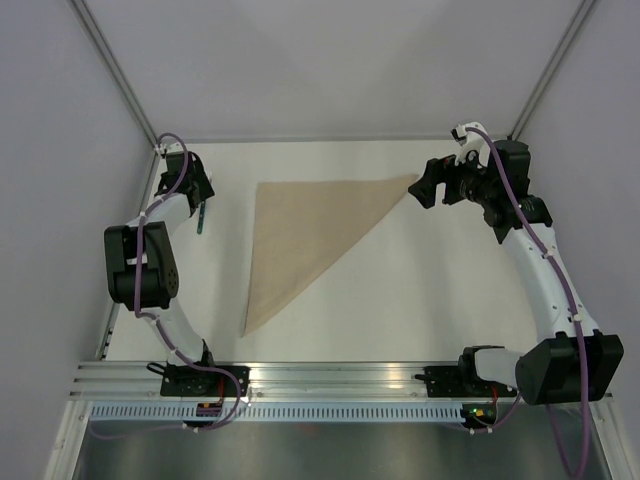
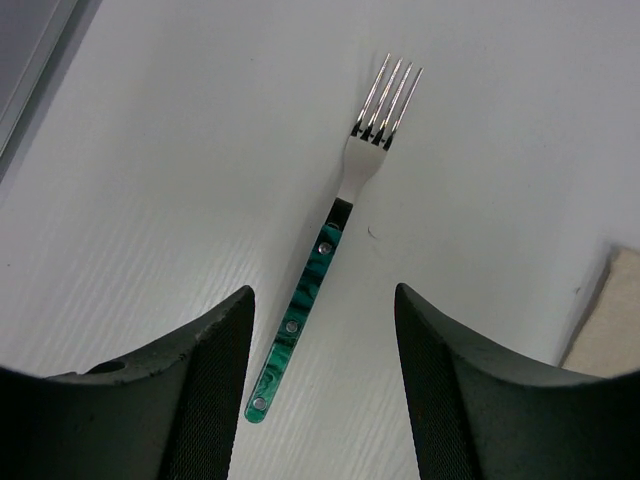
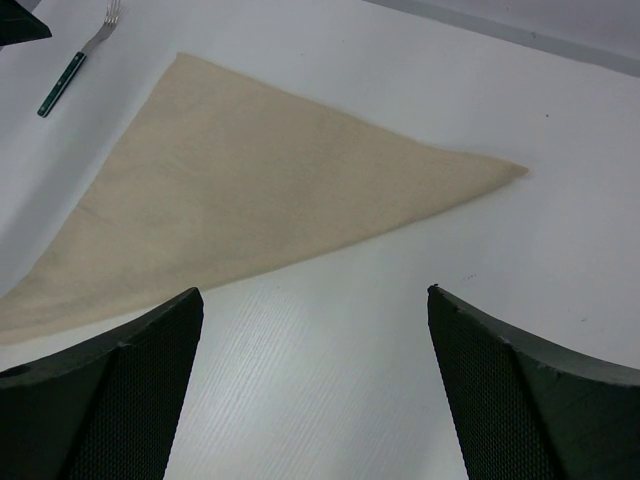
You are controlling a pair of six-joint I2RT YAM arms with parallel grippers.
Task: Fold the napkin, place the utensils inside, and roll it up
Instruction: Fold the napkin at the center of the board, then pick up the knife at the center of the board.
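Here's the napkin (image 1: 305,235), folded into a triangle and lying flat on the white desk (image 1: 400,300). One long edge runs across the far side and the sharp tip points back toward the near left. It's smooth tan cloth with only faint creases, and nothing is tucked in it or resting on top. Off to its left, close to the desk's far-left corner, is the fork (image 2: 335,230). It has silver tines and a mottled green handle with small rivets, and it lies on the bare desk beside the cloth, apart from it. The left hand (image 1: 197,200) hangs right over that fork, and its wrist view shows the two dark fingers (image 2: 215,380) spread apart on either side of the handle, gripping nothing. The fork sits loose between them, tines aimed away. A corner of the napkin just peeks in at the right edge of that same view. Over on the far right, the right hand (image 3: 313,291) hovers by the napkin's right-hand corner. Its fingers are spread wide with nothing between them, and the cloth's point lies just ahead of them.
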